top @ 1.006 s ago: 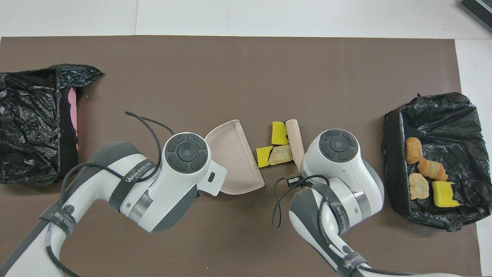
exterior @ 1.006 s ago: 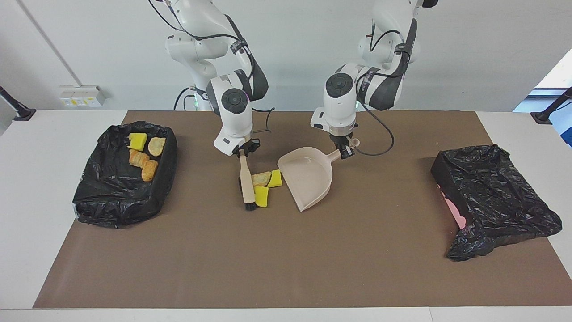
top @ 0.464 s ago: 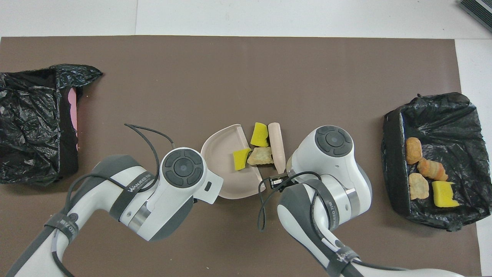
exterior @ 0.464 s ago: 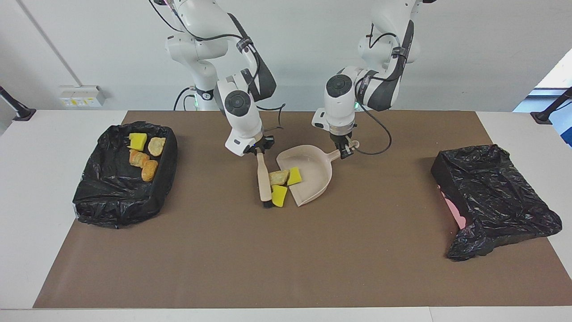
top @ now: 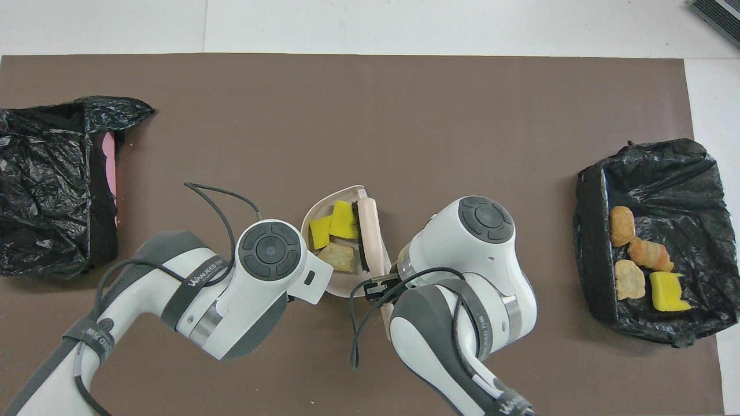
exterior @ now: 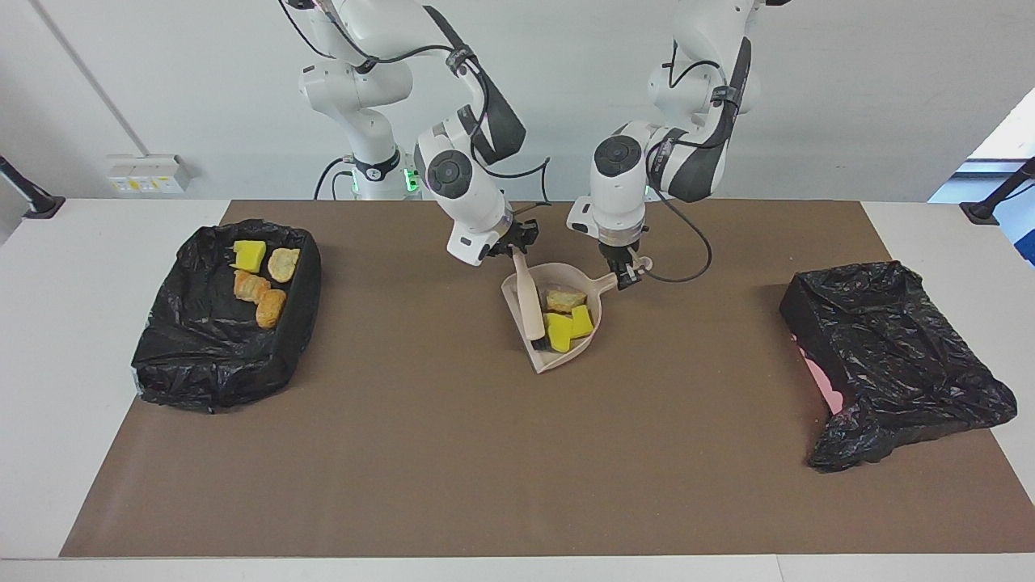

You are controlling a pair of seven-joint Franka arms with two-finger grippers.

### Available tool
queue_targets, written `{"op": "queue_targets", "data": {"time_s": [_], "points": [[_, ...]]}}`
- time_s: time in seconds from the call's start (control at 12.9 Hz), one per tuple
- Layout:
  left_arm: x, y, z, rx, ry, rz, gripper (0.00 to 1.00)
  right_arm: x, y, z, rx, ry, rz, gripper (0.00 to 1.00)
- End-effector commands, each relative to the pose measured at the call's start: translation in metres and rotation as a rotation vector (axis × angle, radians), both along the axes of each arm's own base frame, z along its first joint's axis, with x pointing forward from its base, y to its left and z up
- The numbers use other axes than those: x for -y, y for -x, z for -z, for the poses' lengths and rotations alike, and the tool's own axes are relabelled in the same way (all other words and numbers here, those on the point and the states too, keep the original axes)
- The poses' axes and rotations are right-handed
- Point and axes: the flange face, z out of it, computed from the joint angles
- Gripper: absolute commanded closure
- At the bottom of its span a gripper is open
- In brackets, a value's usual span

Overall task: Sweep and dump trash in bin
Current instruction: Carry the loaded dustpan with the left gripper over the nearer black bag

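My left gripper is shut on the handle of the beige dustpan, which stands tilted at the middle of the brown mat. Three pieces of trash lie in the pan: two yellow sponge pieces and a tan lump; they also show in the overhead view. My right gripper is shut on the beige brush, whose bristles rest inside the pan's mouth against the pieces. In the overhead view the brush lies along the pan's open edge, and both grippers are hidden under their wrists.
A black-bagged bin at the right arm's end of the table holds several more trash pieces. A second black-bagged bin with a pink side sits at the left arm's end. The brown mat covers the table.
The right gripper swept the brush toward the left arm's end, pushing all three pieces from the mat into the dustpan. The left gripper held the pan nearly still.
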Motion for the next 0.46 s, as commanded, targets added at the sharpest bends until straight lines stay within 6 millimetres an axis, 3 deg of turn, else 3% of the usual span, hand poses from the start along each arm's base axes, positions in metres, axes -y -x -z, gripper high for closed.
{"op": "queue_targets", "data": {"time_s": [0.0, 0.15, 0.23, 0.39], "points": [[-0.009, -0.006, -0.005, 0.024, -0.003, 0.058, 1.00, 0.043, 0.000, -0.058, 0.013, -0.014, 0.025, 1.00], [-0.018, -0.014, -0.014, 0.027, -0.001, 0.100, 1.00, 0.056, 0.012, -0.078, 0.016, 0.077, 0.122, 1.00], [-0.023, -0.017, -0.017, 0.025, -0.003, 0.112, 1.00, 0.052, 0.018, -0.079, 0.023, 0.147, 0.155, 1.00], [-0.047, -0.031, -0.031, 0.039, 0.000, 0.114, 1.00, 0.034, 0.049, -0.078, 0.034, 0.225, 0.185, 1.00]]}}
